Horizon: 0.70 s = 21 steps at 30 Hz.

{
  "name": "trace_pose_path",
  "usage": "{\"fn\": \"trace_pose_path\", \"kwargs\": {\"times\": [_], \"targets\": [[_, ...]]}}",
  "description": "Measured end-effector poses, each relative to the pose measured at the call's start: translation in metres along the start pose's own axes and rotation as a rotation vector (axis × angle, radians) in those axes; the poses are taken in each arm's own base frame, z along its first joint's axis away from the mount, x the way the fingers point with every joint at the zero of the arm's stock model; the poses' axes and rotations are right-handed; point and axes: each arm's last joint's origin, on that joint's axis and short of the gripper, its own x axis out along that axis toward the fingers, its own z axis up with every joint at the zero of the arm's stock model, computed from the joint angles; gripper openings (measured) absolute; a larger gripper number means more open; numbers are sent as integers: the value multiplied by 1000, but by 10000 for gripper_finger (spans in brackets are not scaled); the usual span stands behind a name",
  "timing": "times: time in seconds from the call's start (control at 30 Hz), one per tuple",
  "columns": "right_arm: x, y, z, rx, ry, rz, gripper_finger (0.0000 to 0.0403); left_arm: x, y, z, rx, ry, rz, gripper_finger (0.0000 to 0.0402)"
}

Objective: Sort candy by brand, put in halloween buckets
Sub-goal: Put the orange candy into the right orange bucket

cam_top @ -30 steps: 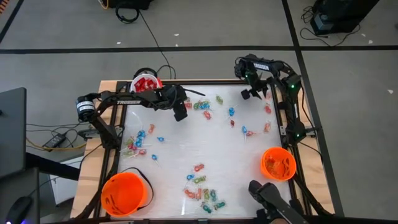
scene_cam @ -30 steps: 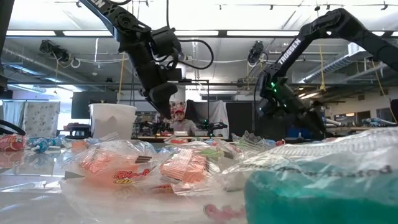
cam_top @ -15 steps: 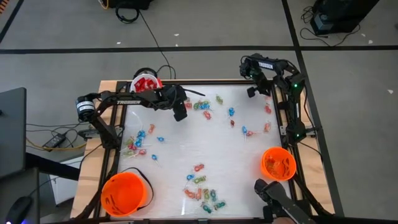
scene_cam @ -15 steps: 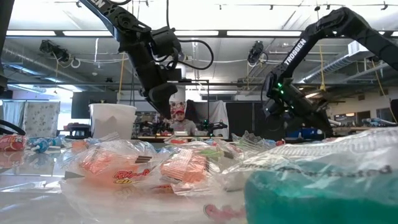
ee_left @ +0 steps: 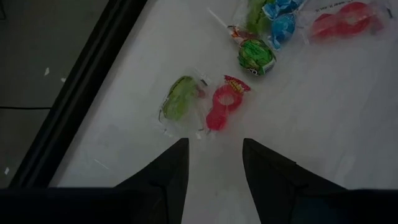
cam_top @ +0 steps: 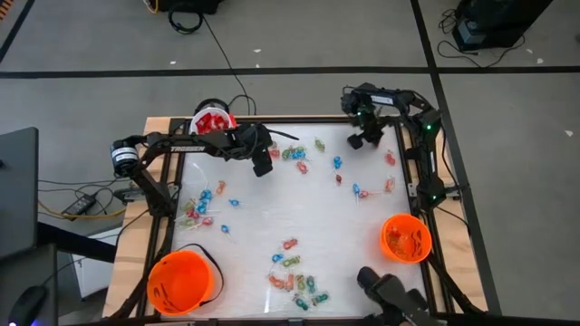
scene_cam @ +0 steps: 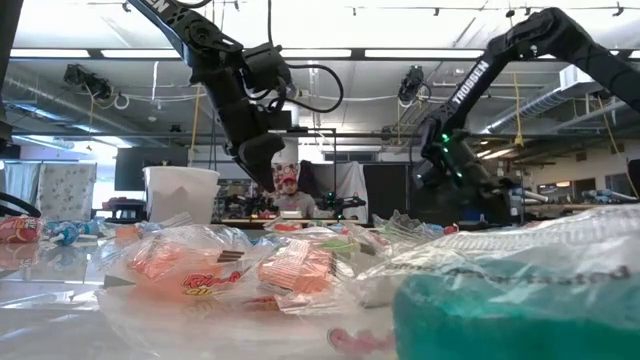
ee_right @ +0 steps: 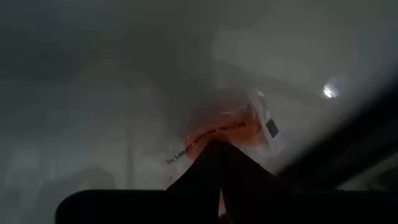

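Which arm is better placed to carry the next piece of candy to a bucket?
Right. The right gripper is shut on an orange-red packet at the far right corner, with an orange bucket on its side. The left gripper hangs open above a green piece and red piece, holding nothing.

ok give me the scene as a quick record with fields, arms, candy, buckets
left gripper: open, poised over a green and a red wrapped sweet near the table's far edge
right gripper: shut on an orange-red packet, far right corner
orange buckets: one near left, one near right
white pail: far left, red candy inside
loose candy: scattered in clusters on the white table
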Motion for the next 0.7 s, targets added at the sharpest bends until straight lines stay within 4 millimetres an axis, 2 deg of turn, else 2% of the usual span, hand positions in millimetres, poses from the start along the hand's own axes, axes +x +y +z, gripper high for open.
{"fn": "trace_pose_path", "kwargs": {"times": [0.17, 0.3, 0.47, 0.7], "targets": [[-21, 31, -21, -121, -68, 34, 16, 0, 0, 0, -1, -1, 0, 157], [-40, 47, -43, -111, -116, 60, 29, 0, 0, 0, -3, -1, 0, 157], [-53, 51, -55, -63, -213, -12, 61, 0, 0, -1, -1, 6, 0, 157], [-55, 50, -50, -17, -300, -66, 147, 0, 0, -4, 8, 42, -2, 157]]}}
